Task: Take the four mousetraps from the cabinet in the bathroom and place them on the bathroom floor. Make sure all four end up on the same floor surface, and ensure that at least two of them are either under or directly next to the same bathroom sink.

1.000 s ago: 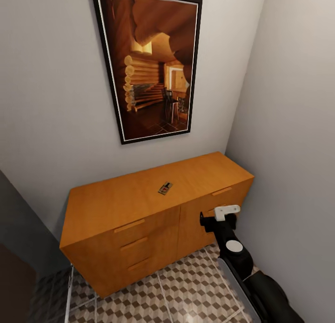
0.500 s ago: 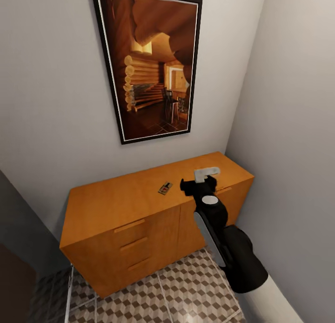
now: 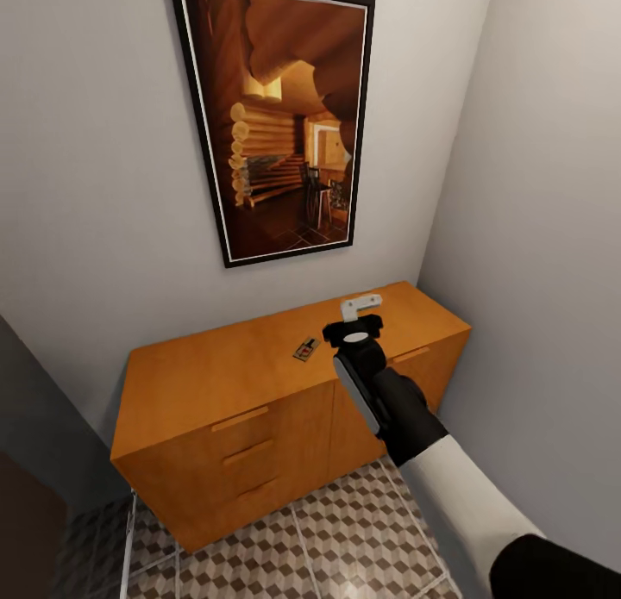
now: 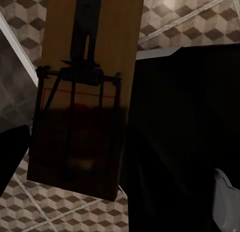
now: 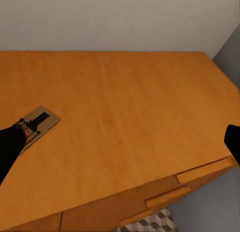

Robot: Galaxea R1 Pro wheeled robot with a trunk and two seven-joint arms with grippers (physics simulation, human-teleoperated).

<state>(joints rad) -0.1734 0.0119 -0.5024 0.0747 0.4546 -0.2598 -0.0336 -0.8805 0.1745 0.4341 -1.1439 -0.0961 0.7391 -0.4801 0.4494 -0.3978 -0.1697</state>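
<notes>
My right gripper (image 3: 360, 313) hovers over the top of the wide orange-brown wooden cabinet (image 3: 216, 383), toward its right half, with its dark fingers (image 5: 9, 147) spread wide apart and nothing between them. A small flat wooden mousetrap with dark wire parts (image 3: 305, 349) lies flat on the cabinet top just left of that gripper, apart from it. At my left gripper a second wooden mousetrap with a reddish spot (image 4: 85, 86) hangs close over the cube-patterned tiled bathroom floor (image 3: 345, 547); it seems gripped, though the fingers are too dark to tell.
</notes>
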